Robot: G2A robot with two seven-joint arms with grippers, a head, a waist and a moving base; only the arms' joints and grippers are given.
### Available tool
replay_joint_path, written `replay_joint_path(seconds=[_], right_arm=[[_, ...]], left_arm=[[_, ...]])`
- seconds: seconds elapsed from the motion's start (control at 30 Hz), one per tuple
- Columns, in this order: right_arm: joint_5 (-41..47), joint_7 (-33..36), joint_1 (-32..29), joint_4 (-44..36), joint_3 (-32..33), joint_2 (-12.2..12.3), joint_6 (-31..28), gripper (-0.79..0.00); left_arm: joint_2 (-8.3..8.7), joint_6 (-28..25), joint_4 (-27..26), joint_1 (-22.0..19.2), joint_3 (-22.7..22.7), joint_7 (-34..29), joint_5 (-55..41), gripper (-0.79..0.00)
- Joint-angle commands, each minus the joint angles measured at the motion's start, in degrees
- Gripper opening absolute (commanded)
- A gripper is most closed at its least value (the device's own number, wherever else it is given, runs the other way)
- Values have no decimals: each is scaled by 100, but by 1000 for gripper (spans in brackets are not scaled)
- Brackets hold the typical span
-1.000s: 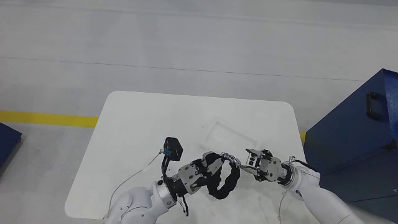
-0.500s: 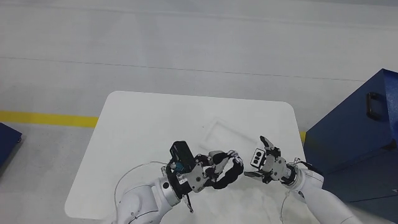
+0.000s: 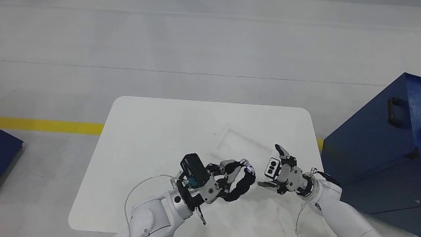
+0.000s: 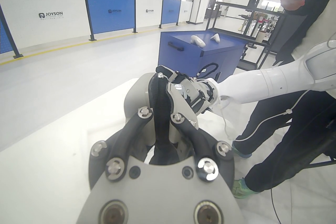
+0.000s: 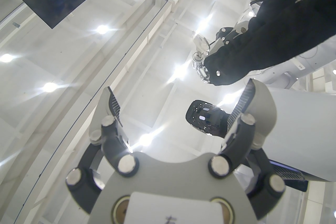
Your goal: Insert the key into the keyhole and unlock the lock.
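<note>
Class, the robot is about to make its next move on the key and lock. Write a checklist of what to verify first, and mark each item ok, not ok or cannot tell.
1. The left gripper grips the lock: ok, it is shut on the black sleeve.
2. The right gripper is ready to grasp: ok, its jaws are apart with nothing between them.
3. The key is in the lock: ok, it stands in the lock's silver end.
4. The key is between the right jaws: not ok, it lies beyond them and apart from them.
5. The lock is unlocked: cannot tell.
</note>
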Motion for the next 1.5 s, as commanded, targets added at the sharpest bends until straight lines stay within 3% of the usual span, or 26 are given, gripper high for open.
replay_joint_path(seconds=[0.0,0.23,0.43,0.63,1.03,1.47], right_arm=[[0,0,0,0,0,0,0,0],[0,0,0,0,0,0,0,0],[0,0,0,0,0,0,0,0],[0,0,0,0,0,0,0,0],[0,0,0,0,0,0,0,0],[0,0,0,0,0,0,0,0]], left_arm=[[24,76,16,-132,-58,242,942,-785],[117,229,227,-338,-9,1070,3139,-785],[131,515,398,-324,13,1318,3507,-785],[120,906,427,-269,-44,1608,3357,-785],[-4,1840,468,69,-215,1902,1526,-785],[-25,1894,463,114,-211,1891,1325,-785]])
